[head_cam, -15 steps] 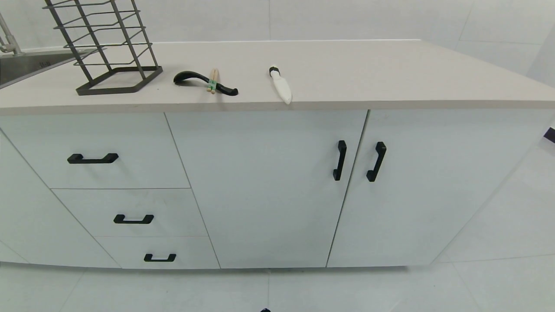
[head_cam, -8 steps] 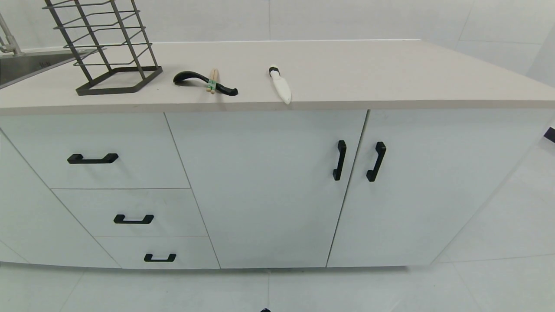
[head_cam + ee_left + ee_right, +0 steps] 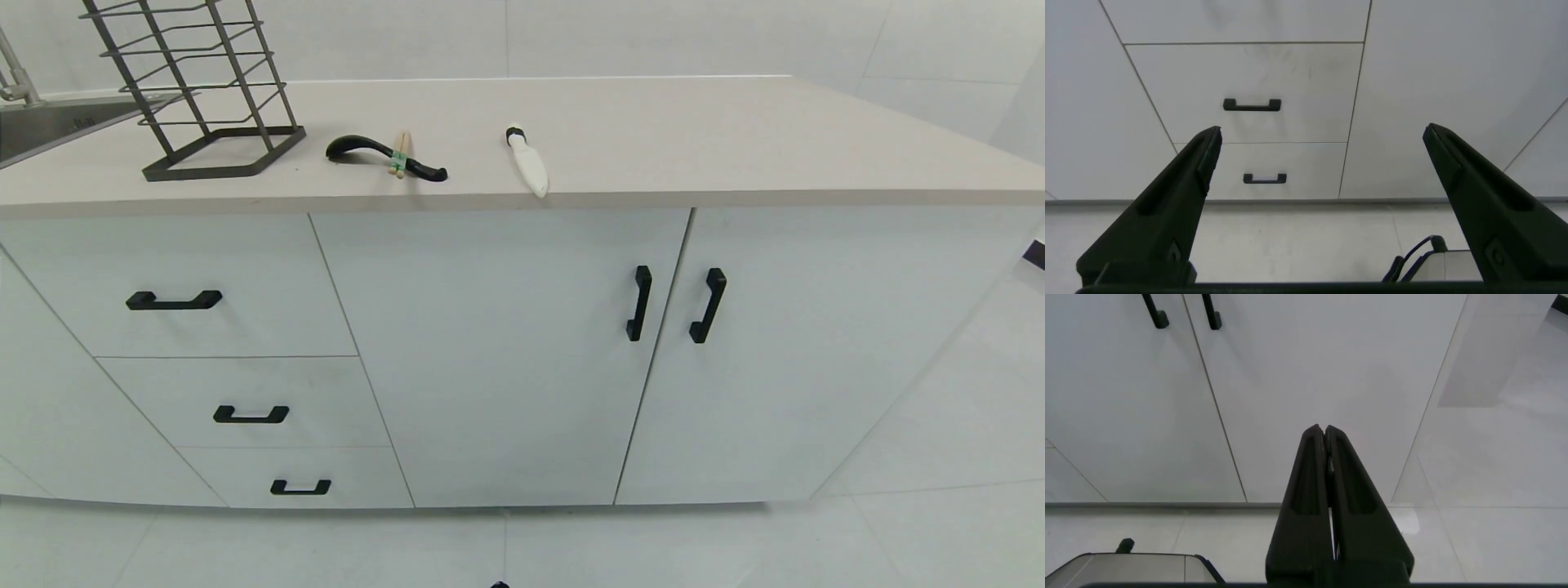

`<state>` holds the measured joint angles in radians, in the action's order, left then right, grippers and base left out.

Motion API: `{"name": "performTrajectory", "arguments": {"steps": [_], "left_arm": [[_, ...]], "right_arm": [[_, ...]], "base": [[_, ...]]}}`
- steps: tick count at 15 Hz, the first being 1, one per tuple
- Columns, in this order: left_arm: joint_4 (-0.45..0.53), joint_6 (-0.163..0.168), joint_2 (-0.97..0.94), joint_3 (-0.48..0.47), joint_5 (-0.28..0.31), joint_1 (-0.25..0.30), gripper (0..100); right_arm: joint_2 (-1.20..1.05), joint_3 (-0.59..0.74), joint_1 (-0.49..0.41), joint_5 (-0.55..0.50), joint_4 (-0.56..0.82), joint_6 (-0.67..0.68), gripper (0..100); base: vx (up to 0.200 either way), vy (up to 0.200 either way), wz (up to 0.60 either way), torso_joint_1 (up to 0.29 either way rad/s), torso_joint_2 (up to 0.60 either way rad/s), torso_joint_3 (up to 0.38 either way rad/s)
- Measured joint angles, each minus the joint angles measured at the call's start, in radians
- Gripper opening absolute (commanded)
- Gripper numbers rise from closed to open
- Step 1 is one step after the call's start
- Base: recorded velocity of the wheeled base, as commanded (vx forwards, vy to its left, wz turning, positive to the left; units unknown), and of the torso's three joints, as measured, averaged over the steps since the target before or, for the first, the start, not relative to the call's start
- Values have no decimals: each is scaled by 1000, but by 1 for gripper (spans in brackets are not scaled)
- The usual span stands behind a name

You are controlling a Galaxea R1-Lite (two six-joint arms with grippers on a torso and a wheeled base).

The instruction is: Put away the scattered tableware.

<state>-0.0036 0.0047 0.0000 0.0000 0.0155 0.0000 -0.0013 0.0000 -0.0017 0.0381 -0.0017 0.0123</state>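
Nothing's really moved since a second ago. The head view just shifted by a hair, and the tableware is lying exactly where it was.

The left gripper is spread wide with nothing between its fingers. It points at the drawer fronts, and two black drawer handles sit framed between the fingers, well apart from the tips. The right gripper is clamped fully together on nothing and aimed at a plain cabinet door. The two door handles are off to one side of it, cut off by the frame edge.

The tableware is up on the countertop, well above and away from both grippers. There's a black spoon, chopsticks lying across its handle, and a white knife just beside them.

Hard-to-see bits:
- The chopsticks are tiny, with a green band on them, so I can't tell much else.
- The knife tip reaches right to the counter's front edge, but I can't tell if it overhangs.
- The rack is cut off at the top.
- The sink is cut off by the picture's side edge.

For room to move, the countertop runs on wide past the knife toward the robot's right. Floor tiles lie between both grippers and the cabinet fronts.
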Motion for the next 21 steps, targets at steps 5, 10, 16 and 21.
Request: {"name": "performTrajectory", "arguments": {"steps": [5,10,16,21], "left_arm": [[-1,1,0,0,0,0,100],[0,1,0,0,0,0,100],[-1,1,0,0,0,0,100],[0,1,0,0,0,0,100]], "right_arm": [[0,0,0,0,3,0,0],[0,0,0,0,1,0,0],[0,0,0,0,3,0,0],[0,0,0,0,1,0,0]], "base": [[0,120,0,2,3,0],[0,0,0,0,0,0],[0,0,500,3,2,1],[0,0,0,0,0,0]]}}
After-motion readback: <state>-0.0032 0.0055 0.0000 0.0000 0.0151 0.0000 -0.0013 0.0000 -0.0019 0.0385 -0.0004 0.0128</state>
